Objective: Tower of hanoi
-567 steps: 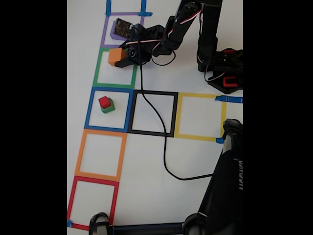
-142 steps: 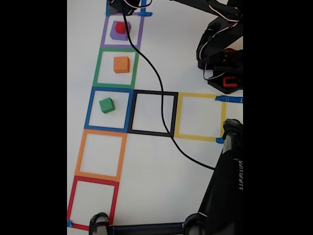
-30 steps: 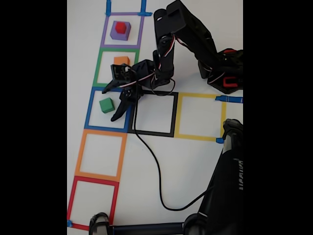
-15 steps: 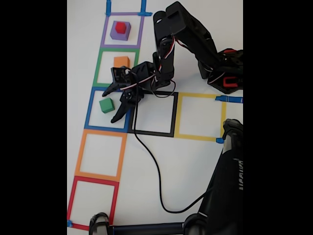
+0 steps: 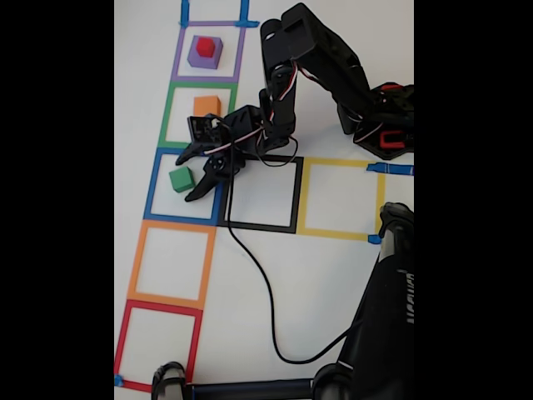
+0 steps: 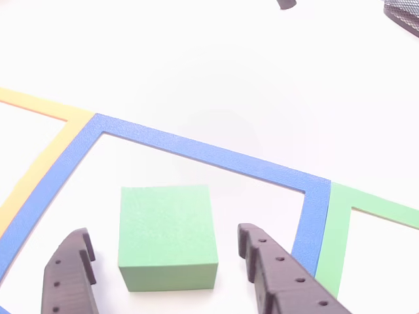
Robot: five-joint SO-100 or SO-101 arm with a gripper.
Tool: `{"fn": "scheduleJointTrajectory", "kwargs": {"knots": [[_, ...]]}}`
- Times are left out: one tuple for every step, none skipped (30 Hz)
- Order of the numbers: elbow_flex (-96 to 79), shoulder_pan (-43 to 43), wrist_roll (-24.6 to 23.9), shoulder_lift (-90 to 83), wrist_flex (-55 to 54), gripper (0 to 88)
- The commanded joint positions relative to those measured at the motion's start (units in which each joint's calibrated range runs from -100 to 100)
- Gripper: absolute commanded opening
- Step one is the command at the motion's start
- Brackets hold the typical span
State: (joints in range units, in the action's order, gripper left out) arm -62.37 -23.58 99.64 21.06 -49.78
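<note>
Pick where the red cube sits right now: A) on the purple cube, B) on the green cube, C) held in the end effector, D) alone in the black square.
A: in the fixed view the red cube rests on top of the purple cube in the purple square, while the open end effector straddles the green cube in the blue square.

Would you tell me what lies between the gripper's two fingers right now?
The green cube sits between the open gripper's fingers in the other view, with bare gaps either side.
</note>
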Motion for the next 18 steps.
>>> {"fn": "scheduleJointTrajectory", "kwargs": {"knots": [[2.10, 1.34, 0.36, -0.51, 1.44, 20.2], [2.19, 1.34, 0.36, -0.51, 1.60, 19.5], [2.19, 1.43, 0.36, -0.51, 1.68, 18.8], [2.28, 1.43, 0.36, -0.51, 1.76, 18.1], [2.37, 1.43, 0.36, -0.51, 1.84, 17.4], [2.46, 1.43, 0.36, -0.51, 1.84, 16.8], [2.55, 1.43, 0.36, -0.51, 1.84, 16.0], [2.55, 1.43, 0.36, -0.51, 1.84, 15.2], [2.65, 1.43, 0.36, -0.51, 1.84, 14.3], [2.65, 1.43, 0.36, -0.51, 1.84, 13.4], [2.74, 1.34, 0.36, -0.60, 1.92, 12.5], [2.74, 1.34, 0.36, -0.68, 1.92, 11.7], [2.74, 1.34, 0.36, -0.68, 2.01, 10.5], [2.74, 1.24, 0.36, -0.68, 2.01, 9.4], [2.74, 1.15, 0.36, -0.68, 2.01, 8.3], [2.83, 1.15, 0.36, -0.68, 2.01, 7.5], [2.83, 1.05, 0.36, -0.76, 2.01, 6.9], [2.92, 1.05, 0.36, -0.76, 2.01, 6.7]]}}
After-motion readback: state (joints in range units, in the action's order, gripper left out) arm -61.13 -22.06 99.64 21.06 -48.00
